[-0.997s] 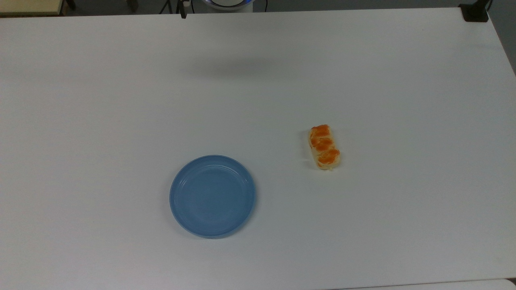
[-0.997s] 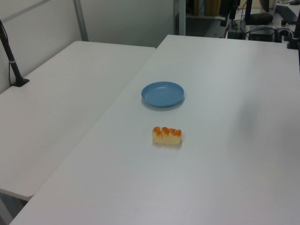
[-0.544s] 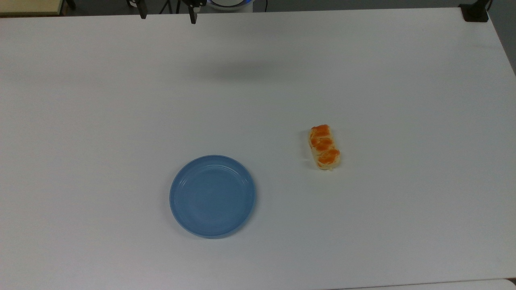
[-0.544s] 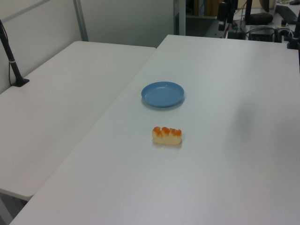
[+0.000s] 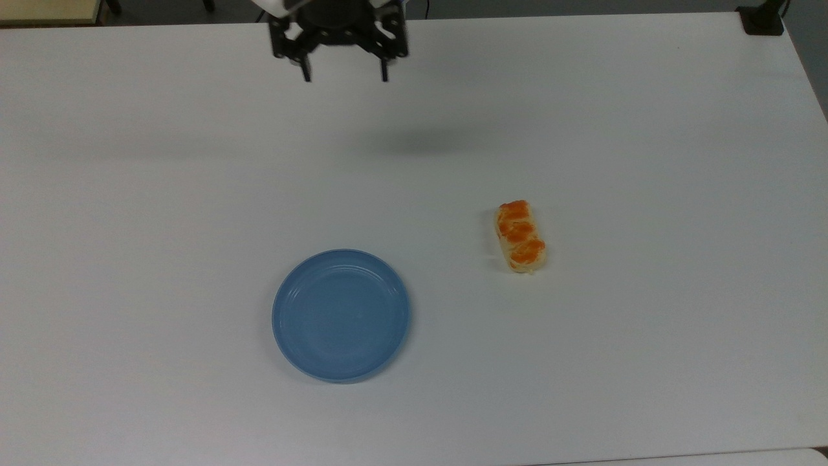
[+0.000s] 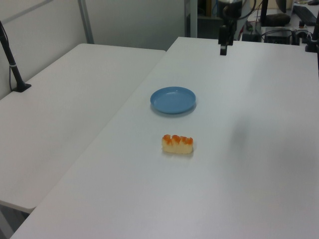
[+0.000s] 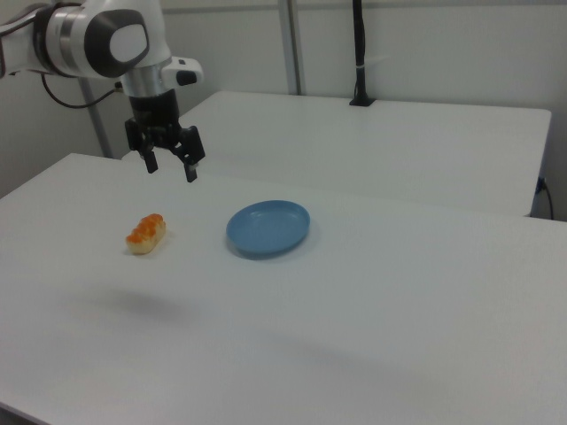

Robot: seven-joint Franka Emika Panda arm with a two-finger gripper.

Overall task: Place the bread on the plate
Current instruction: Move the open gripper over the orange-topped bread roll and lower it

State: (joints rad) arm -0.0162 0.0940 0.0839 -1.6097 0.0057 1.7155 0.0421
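Gripper: gripper (image 5: 344, 79) hangs above the white table (image 5: 647, 129), fingers spread wide, holding nothing.
Bread: bread (image 5: 521, 236) lies on the table, well apart from the plate.
Plate: blue plate (image 5: 341, 315) bare.

White-and-grey Franka arm (image 7: 97, 35) with black two-finger gripper (image 5: 344, 76) pointing straight down, suspended in the air. The two slender black fingers (image 7: 190, 172) are spread wide apart, nothing between them. The wrist rises vertically above the gripper.
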